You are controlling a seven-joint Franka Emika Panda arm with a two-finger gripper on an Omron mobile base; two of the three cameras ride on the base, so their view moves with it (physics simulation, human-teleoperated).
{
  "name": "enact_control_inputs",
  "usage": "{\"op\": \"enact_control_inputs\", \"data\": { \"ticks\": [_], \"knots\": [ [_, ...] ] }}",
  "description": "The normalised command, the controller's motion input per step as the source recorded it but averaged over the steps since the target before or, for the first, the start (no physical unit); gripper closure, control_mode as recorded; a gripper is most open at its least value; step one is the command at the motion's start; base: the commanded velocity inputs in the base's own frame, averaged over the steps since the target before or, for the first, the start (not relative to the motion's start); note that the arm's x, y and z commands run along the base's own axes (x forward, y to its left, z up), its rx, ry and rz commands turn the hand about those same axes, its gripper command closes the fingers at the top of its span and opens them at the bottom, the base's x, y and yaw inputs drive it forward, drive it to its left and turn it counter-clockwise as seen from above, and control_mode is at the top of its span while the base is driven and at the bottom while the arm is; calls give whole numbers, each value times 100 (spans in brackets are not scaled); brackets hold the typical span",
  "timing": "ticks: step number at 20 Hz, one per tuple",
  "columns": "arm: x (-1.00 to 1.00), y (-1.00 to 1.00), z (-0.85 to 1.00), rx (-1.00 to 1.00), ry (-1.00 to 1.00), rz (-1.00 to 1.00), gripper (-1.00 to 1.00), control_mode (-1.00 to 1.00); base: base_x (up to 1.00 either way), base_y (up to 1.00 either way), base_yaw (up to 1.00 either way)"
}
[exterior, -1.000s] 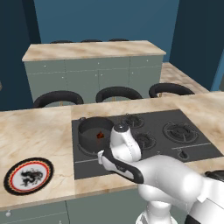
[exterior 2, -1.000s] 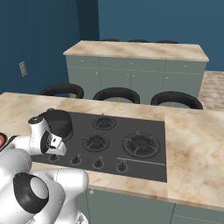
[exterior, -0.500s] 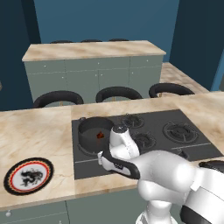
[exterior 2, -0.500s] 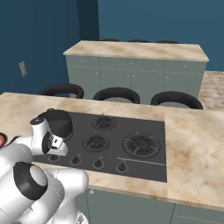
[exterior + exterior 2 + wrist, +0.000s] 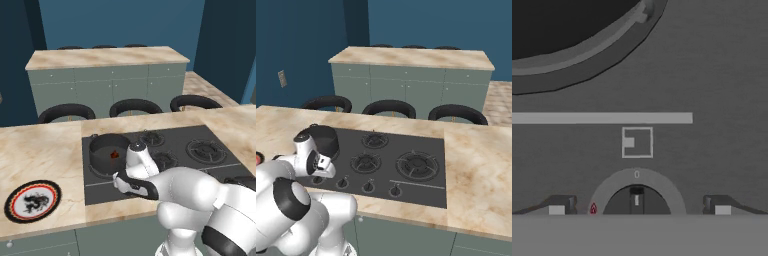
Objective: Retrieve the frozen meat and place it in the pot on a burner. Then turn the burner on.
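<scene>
Over the last second the arm has swung a little nearer to the front edge of the stove (image 5: 200,165), and the pincer (image 5: 637,207) has come down over the row of knobs; nothing else has moved. The meat (image 5: 114,154) lies inside the pot (image 5: 107,152), which stands on the stove's burner at its left end, so the first half of the task looks done, and I judge that the step in hand is turning that burner on. The pincer is fully spread and holds nothing. In the hand view its two fingertips (image 5: 562,206) stand on either side of a round knob (image 5: 637,200), apart from it, with the knob's mark pointing at the zero, so the burner seems still off. The hand view also shows a small square diagram above the knob and the pot's rim beyond it. The left base view shows what the hand view does not: the meat in the pot, and a patterned plate (image 5: 32,201) on the tabletop (image 5: 40,150), left of the stove. The right base view shows the other knobs (image 5: 367,187) along the stove's front edge.
</scene>
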Motion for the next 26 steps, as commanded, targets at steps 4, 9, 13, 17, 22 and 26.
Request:
{"op": "enact_control_inputs", "data": {
  "ticks": [4, 9, 13, 17, 22, 26],
  "knots": [
    [0, -16, -14, 2, -1, -1, -100, -100, 0, 0, 0],
    [-4, 0, -9, 1, 0, 0, -100, -100, 0, 0, 0],
    [-23, 0, -14, 0, -5, 0, -100, -100, 0, 0, 0],
    [-16, 0, 0, 0, -9, 0, -100, -100, 0, 0, 0],
    [-14, -5, -4, 0, -10, 0, -100, -100, 0, 0, 0],
    [-2, -18, -16, 0, -1, 0, -100, -100, 0, 0, 0]
  ]
}}
